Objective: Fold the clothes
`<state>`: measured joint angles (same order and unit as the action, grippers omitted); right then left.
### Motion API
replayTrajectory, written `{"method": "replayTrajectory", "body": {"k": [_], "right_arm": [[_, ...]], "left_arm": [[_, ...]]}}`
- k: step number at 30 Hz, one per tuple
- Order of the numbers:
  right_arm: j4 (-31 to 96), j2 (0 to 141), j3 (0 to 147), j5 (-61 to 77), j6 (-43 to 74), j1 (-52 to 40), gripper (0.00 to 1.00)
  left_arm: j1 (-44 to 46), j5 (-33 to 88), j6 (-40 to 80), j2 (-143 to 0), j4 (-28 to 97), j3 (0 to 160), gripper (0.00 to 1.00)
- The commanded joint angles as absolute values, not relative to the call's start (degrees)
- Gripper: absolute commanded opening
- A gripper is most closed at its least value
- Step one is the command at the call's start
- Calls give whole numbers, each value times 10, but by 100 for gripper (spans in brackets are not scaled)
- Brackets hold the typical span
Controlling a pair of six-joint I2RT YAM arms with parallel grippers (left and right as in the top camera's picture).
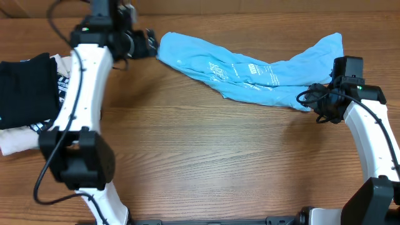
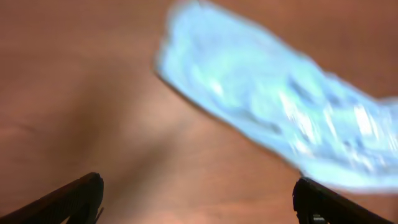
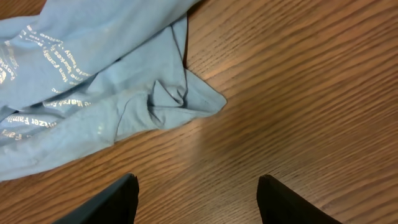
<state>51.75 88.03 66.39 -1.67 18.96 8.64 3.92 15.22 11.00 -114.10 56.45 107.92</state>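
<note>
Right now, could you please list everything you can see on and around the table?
T-shirt: one, light sky-blue with white print, bunched in a long strip across the far side of the table.
Black folded garment: one, at the table's left edge.
Cream garment: one, under the black one, showing at its near side.
Table: one, brown wood grain, under everything.
Left arm: one, white with black joints, reaching to the shirt's left end.
Right arm: one, white and black, at the shirt's right end.
Left gripper: one, black, open, empty.
Right gripper: one, black, open, over bare wood beside a shirt corner.
</note>
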Motion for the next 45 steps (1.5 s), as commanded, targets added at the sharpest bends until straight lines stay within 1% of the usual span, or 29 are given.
{"method": "replayTrajectory", "body": {"k": [1,3,8,12,14,18,20,21,22,26,29,31,34,36,38,41,45], "right_arm": [[507,868,667,4,163,86,64],[482,872,651,39,131,86,63],[409,915,614,41,58,86,64],[364,961,610,39,1,86,65],[347,989,610,39,-21,86,69],[341,1044,610,40,-44,86,68],[343,1059,610,42,-43,86,54],[348,1065,610,61,-43,86,26],[349,1065,610,74,-43,86,5],[393,1057,635,126,-43,79,4],[468,1036,688,175,-44,60,4],[540,1020,737,226,-58,44,4],[670,997,831,322,-139,6,4],[731,983,889,324,-172,-20,4],[757,972,927,292,-167,-37,4],[766,955,961,282,-130,-42,4],[764,940,973,277,-120,-40,4]], "left_arm": [[97,206,118,-1172,595,1077,100],[122,194,116,-1188,607,1077,100],[157,152,116,-1211,634,1077,100],[159,146,116,-1211,645,1077,100],[157,146,116,-1211,647,1077,100],[154,146,116,-1211,647,1077,100],[153,144,116,-1211,646,1077,100],[154,144,116,-1211,643,1077,100],[154,144,116,-1211,643,1077,100],[153,144,116,-1211,643,1077,100],[153,144,114,-1211,642,1077,100],[153,144,105,-1211,641,1077,100],[153,138,103,-1211,641,1077,100],[153,127,103,-1211,642,1077,100],[153,116,103,-1211,645,1077,100],[152,106,102,-1211,652,1077,100],[145,101,103,-1211,657,1077,100]]}}
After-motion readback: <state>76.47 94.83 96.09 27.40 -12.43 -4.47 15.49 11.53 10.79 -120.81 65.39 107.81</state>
